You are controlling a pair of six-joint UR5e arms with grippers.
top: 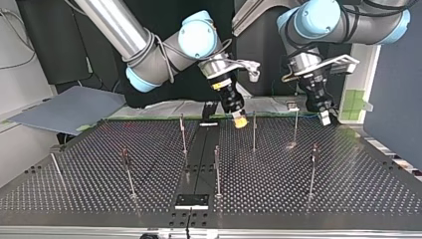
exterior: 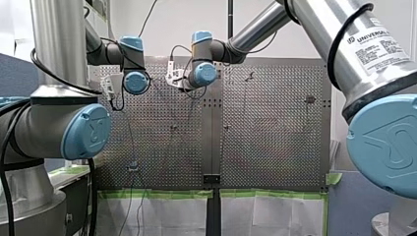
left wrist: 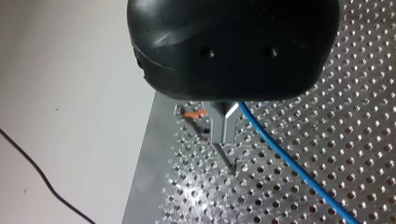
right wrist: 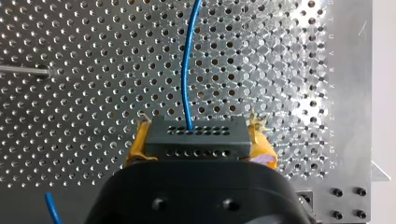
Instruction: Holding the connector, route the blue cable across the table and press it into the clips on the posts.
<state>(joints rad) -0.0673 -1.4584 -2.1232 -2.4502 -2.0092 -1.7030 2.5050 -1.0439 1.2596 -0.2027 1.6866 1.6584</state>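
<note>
In the right wrist view my right gripper [right wrist: 200, 137] is shut on a dark grey connector [right wrist: 205, 145] with rows of small holes, its yellow pads [right wrist: 137, 142] on either side. The blue cable [right wrist: 186, 70] leaves the connector and runs ahead over the perforated table [right wrist: 289, 70]. In the left wrist view my left gripper [left wrist: 224, 127] has its metal fingers shut on the blue cable [left wrist: 289, 163], just above a thin post [left wrist: 226, 158] with an orange-tipped clip [left wrist: 194, 113]. In the top view my right gripper [top: 240, 120] hangs near the far middle and my left gripper [top: 324, 117] at the far right.
Several thin posts stand on the table, among them one [top: 183, 134] near the middle seam, one [top: 254, 132] beside my right gripper and one [top: 296, 127] beside my left gripper. A black plate [top: 191, 200] lies at the near edge. A grey board [top: 69, 107] rests off the table's left.
</note>
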